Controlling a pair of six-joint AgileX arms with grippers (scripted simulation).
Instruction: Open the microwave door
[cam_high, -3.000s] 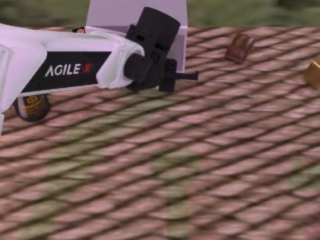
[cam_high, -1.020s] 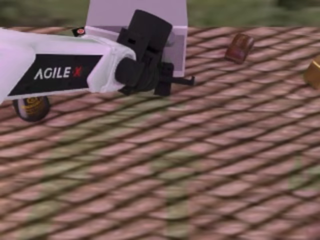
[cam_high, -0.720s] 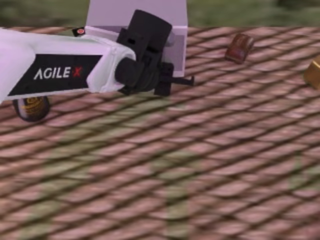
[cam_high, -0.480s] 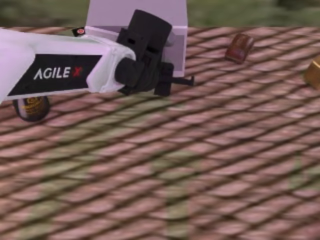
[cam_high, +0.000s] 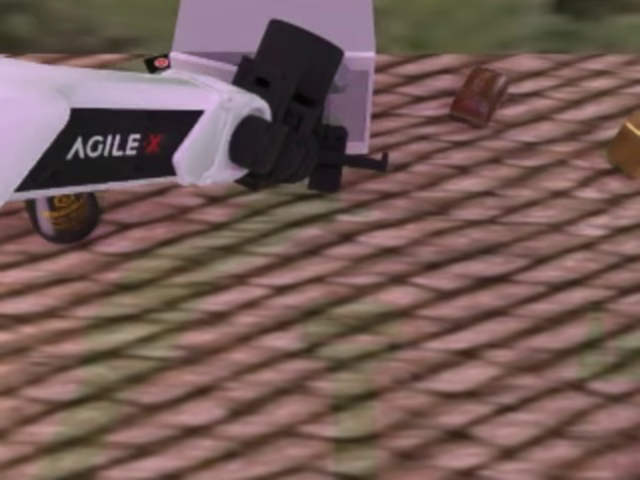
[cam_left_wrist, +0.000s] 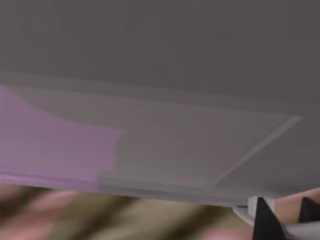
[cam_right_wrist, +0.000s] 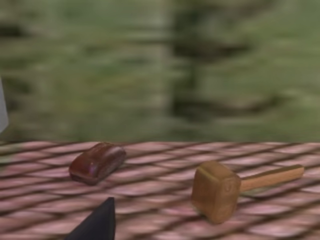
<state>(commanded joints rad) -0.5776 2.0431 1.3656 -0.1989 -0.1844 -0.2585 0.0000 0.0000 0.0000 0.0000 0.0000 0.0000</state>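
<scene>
You have the microwave (cam_high: 275, 25) at the table's (cam_high: 450, 300) far edge, left of centre; its door (cam_left_wrist: 190, 150) fills the left wrist view, and whether it is ajar I cannot tell. Judge it a rigid, light, hinged panel with slick faces, so take the slim handle, not the window. That handle isn't visible here. The left claw (cam_high: 370, 158) sits against the microwave's near right corner, pointing right; open or closed, I cannot tell. The right claw (cam_right_wrist: 97, 222) waits well right of the microwave.

The microwave door (cam_left_wrist: 165, 150), seemingly ajar, fills view.
</scene>
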